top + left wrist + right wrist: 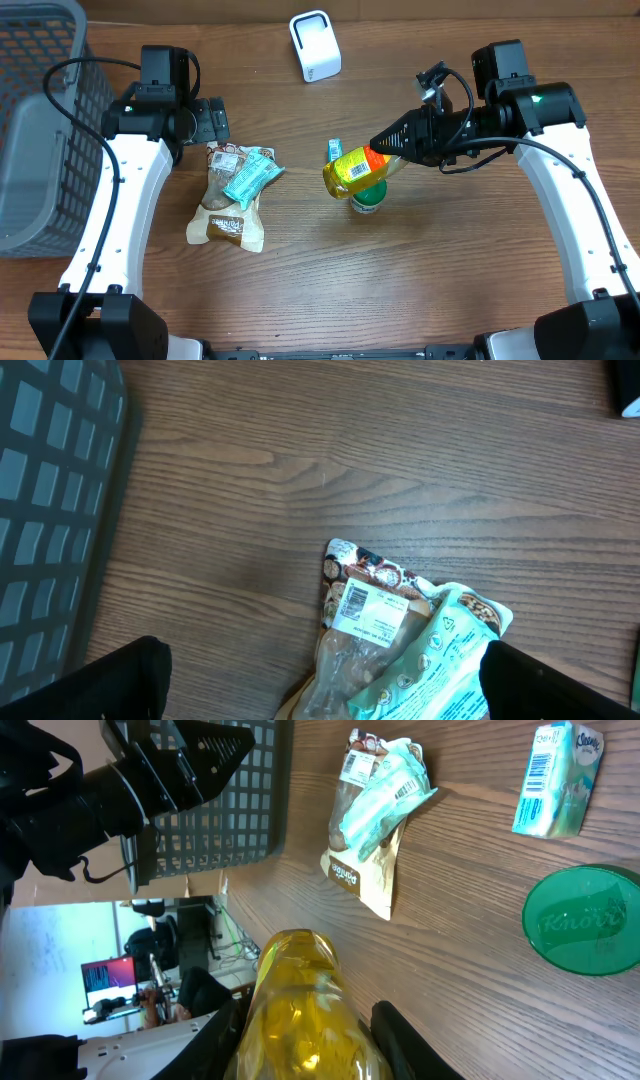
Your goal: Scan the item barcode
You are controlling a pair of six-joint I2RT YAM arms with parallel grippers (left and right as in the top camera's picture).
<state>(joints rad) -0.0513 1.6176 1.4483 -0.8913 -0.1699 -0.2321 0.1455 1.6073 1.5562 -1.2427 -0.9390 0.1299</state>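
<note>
On my left the grey mesh basket (30, 120) runs off frame, and the left gripper (212, 122) hangs spread wide over crinkly snack bags (235, 190). Mid-table, the right gripper (385, 148) clamps the glossy yellow bottle (352, 170), which hides part of a round green lid (368, 200). I can make out its barcode.

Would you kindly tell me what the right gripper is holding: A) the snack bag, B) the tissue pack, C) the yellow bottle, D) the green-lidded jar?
C: the right gripper is shut around the yellow bottle, with a finger on either side of it.
</note>
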